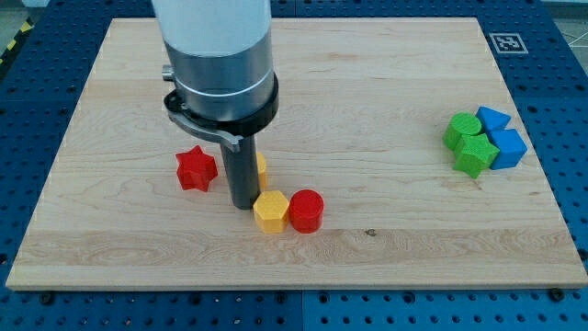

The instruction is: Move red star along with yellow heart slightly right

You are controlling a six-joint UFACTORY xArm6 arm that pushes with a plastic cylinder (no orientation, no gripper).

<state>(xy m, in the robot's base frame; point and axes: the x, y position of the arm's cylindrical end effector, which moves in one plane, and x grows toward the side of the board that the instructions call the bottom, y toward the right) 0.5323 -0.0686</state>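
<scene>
My tip [243, 204] sits on the wooden desk [367, 83], just to the view's right of the red star [196, 169], with a small gap between them as far as I can make out. Behind the rod, on its right, a sliver of a yellow block [262, 169] peeks out; most of it is hidden, so I cannot tell its shape for sure. Just below and right of my tip lies a yellow hexagon block [270, 211], touching a red cylinder [306, 211] on its right. Far off at the view's right, well apart from all this, two green blocks [470, 142] and two blue blocks [501, 136] huddle together, touching. This arm carries no pincer, only the rod, so there is nothing spread or pressed together to report.
</scene>
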